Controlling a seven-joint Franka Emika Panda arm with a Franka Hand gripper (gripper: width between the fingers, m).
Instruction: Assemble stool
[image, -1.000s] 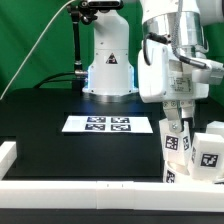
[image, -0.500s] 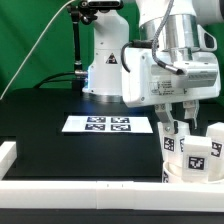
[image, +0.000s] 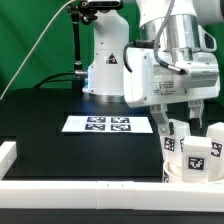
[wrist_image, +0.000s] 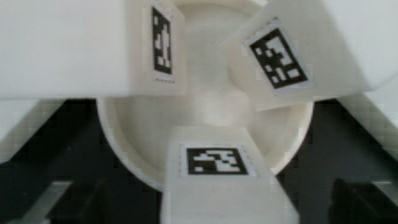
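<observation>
A white robot arm (image: 165, 60) is reaching down over a black table (image: 60, 140), at the exterior view's right. Below it, the round white seat (image: 190, 172) is sitting near the front rail (image: 80, 192), with tagged legs (image: 171, 140) standing upright on it. The gripper (image: 175, 112) is hovering just above one leg; its jaws are open and holding nothing. The marker board (image: 108, 124) is lying flat nearby. Judging from this, a misaligned descent could be knocking a leg askew.
</observation>
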